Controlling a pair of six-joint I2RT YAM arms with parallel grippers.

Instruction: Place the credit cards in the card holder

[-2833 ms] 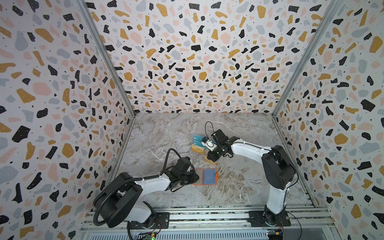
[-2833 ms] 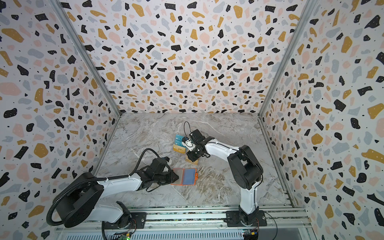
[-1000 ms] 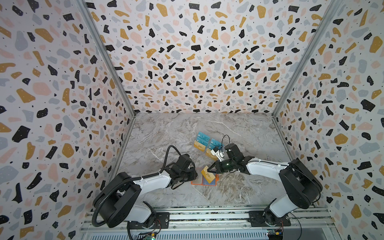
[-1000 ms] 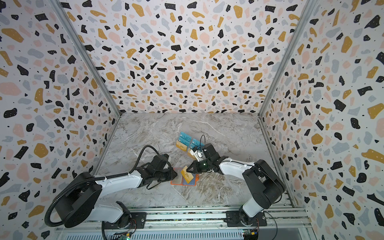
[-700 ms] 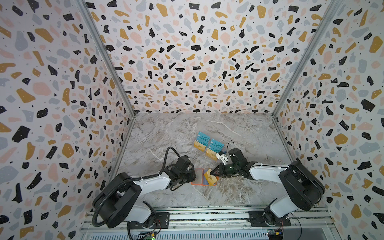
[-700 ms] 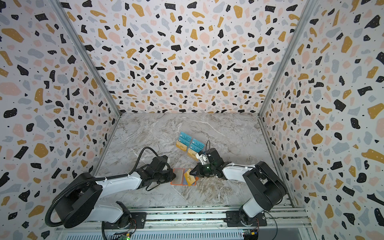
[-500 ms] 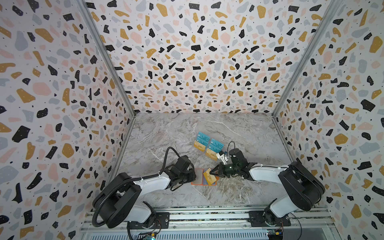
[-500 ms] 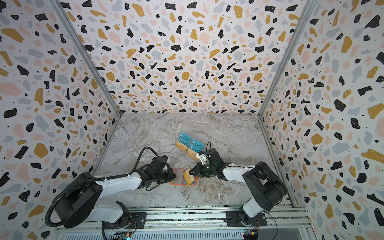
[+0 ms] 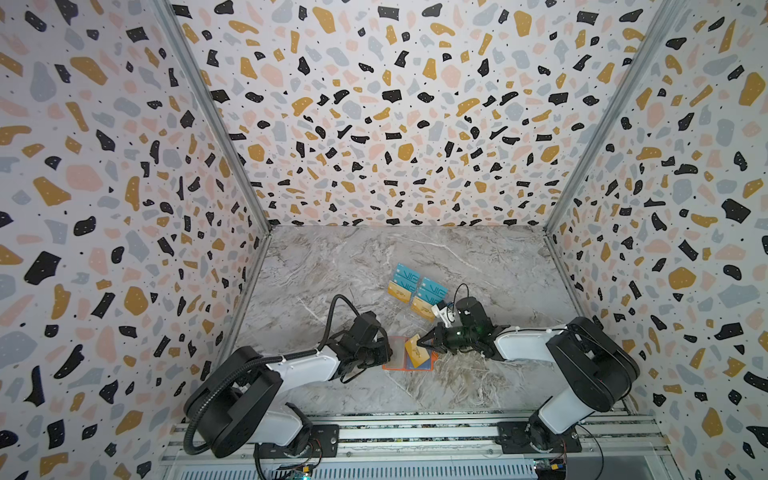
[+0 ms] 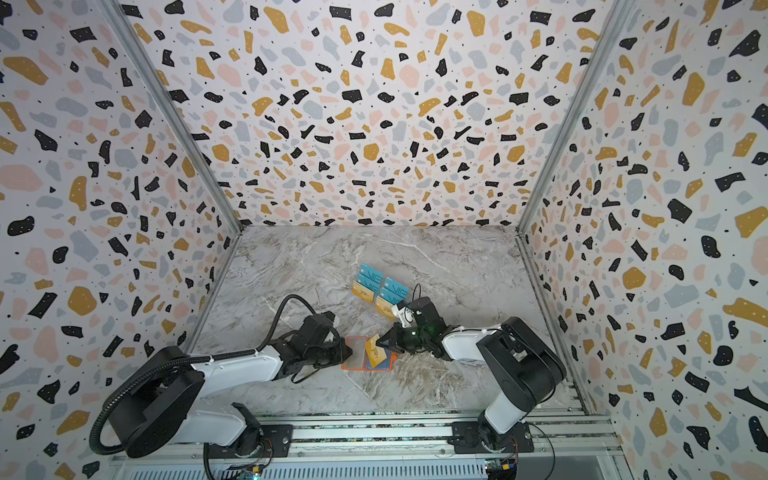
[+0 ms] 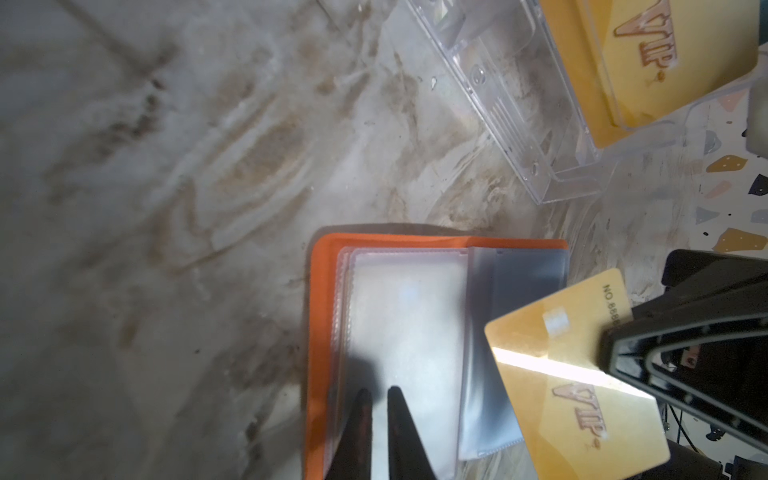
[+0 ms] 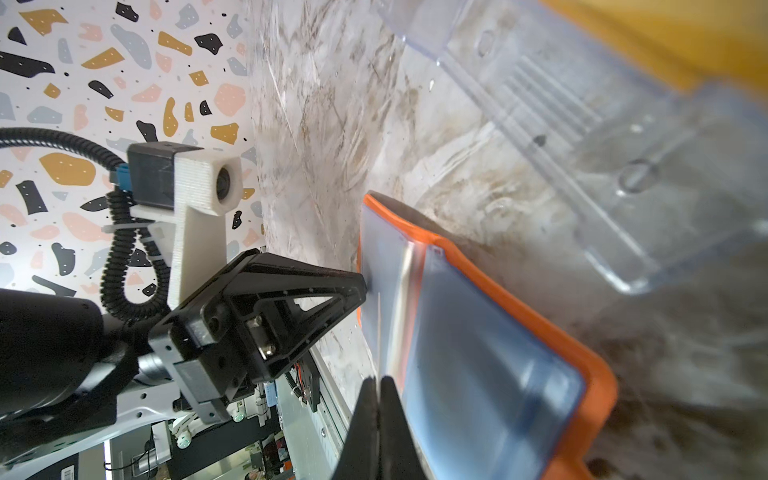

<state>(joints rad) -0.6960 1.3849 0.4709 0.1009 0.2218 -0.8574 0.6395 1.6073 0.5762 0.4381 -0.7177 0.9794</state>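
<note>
Card holder (image 9: 395,354) lies open on the surface (image 9: 332,270), six o'clock from the rack (image 11: 519,124). Right jaws pinch a gold card (image 11: 573,374) above it; left jaws (barely parted) are at a clear sleeve (image 11: 407,316).

The right gripper (image 11: 615,349) hides part of the gold card (image 11: 561,395), and the clear rack (image 12: 602,166) is blurred and cropped.

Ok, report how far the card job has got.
Done: the holder lies open; whether any card is already inside, I cannot tell. In hand: the right gripper holds a gold card over its sleeves. Left: seating it, then six cards in the clear rack.
</note>
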